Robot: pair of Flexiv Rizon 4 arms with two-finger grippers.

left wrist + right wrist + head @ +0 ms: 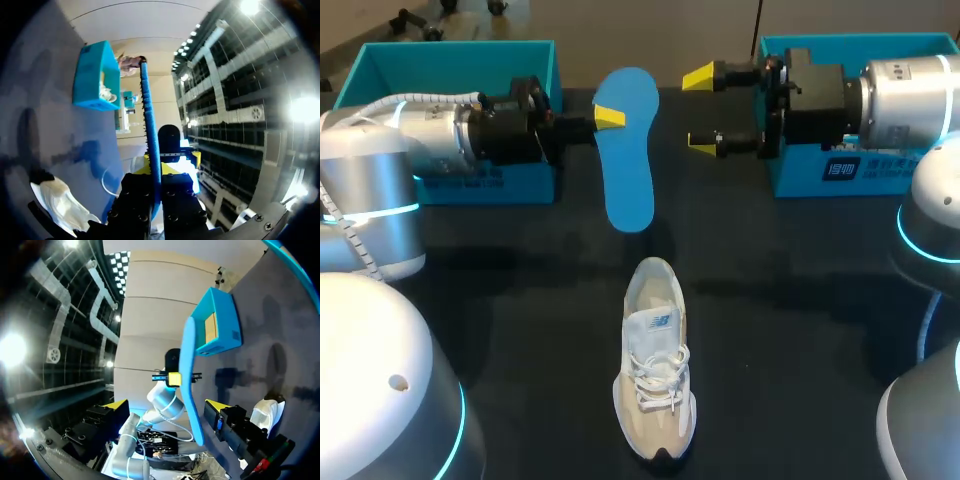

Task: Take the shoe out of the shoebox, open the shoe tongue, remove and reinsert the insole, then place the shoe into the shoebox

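Two hands up: my left hand [610,117] pinches the blue insole [628,165] by its edge, lifted clear of the shoe [655,375] on the table [520,300], probably for reinserting. My right hand [703,112] is spread beside it, ready to assist.

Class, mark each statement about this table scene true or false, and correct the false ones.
1. The insole sits inside the shoe. False: it is out of the shoe, gripped by the left gripper.
2. The right gripper is open, not touching the insole. True.
3. The shoe lies in a shoebox. False: it stands on the table, in front of both boxes.
4. Two teal shoeboxes stand at the table's far side. True: the left shoebox and the right shoebox.
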